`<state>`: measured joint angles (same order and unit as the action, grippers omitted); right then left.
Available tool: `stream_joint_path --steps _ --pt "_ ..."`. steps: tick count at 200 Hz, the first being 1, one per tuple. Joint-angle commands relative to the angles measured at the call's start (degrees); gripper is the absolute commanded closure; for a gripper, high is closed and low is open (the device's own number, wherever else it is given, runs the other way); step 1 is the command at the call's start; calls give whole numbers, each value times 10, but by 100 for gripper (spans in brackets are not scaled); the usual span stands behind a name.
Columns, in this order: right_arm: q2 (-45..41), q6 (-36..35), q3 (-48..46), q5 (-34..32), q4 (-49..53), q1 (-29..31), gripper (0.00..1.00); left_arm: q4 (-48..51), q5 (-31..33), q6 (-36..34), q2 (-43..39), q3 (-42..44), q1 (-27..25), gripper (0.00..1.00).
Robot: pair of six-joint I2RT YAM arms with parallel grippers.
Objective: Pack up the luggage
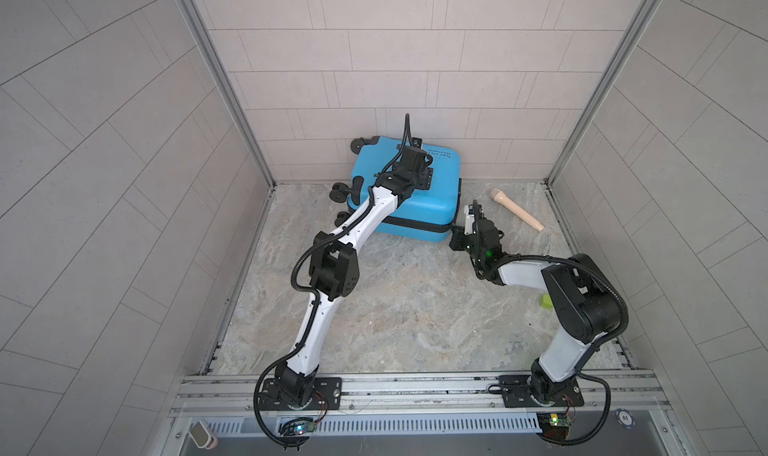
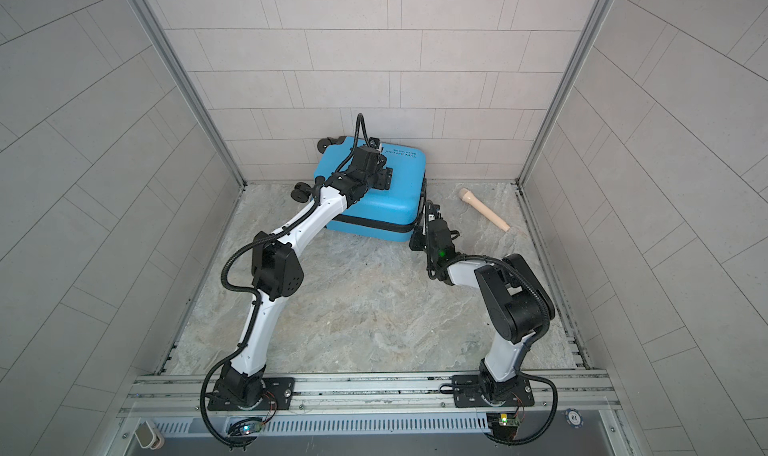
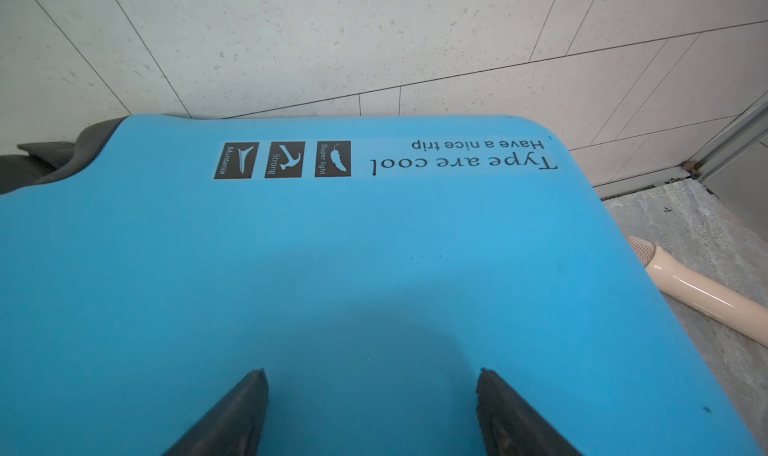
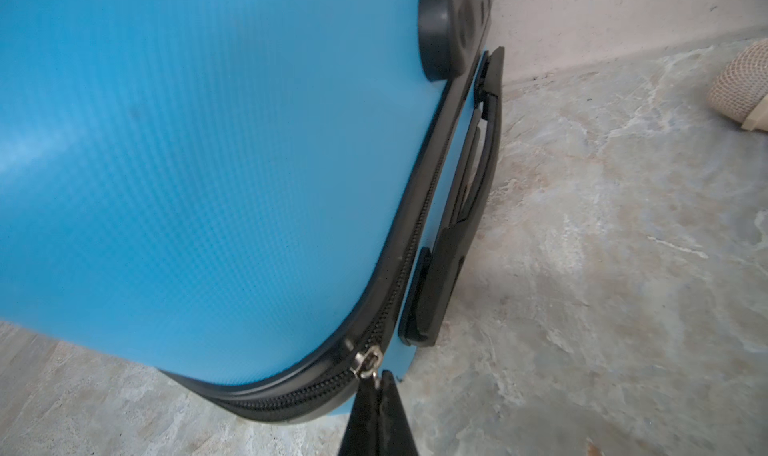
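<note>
You had the blue suitcase (image 1: 415,192) closed, left gripper (image 3: 372,373) spread empty on top, right gripper (image 4: 382,391) pinching the zipper pull (image 4: 375,377); zipping appeared unfinished.

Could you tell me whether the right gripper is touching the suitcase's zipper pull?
Touching. The right wrist view shows the right gripper shut, its fingertips pinching the metal zipper pull at the corner of the suitcase.

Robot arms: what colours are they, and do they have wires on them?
Both are white curved shells between chunky black joints, the left arm and the right arm alike. Ribbed black cables loop along them. A small green light glows on the right wrist. The gripper fingers are black pointed wedges.
</note>
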<state>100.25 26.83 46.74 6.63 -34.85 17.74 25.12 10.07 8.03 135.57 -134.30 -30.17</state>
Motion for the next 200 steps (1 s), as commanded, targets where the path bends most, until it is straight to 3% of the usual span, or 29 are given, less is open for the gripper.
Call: stream_joint_path --steps 1,57,118,133,151,182,200 --pt "46 0 37 26 56 -22 100 190 -28 33 77 27 11 16" --pt "115 8 132 61 80 -49 100 196 -29 33 86 21 22 16" --pt "116 -21 147 131 79 -49 100 188 -38 54 35 31 35 15" --pt "104 -23 142 137 92 -49 71 175 -35 64 -4 47 36 12" --pt "71 -16 115 121 91 -53 56 143 -33 69 -69 84 36 10" --pt "42 80 108 120 119 -101 53 42 -15 92 -221 220 40 7" --pt "66 137 160 179 180 -140 57 -23 -14 116 -307 320 54 6"
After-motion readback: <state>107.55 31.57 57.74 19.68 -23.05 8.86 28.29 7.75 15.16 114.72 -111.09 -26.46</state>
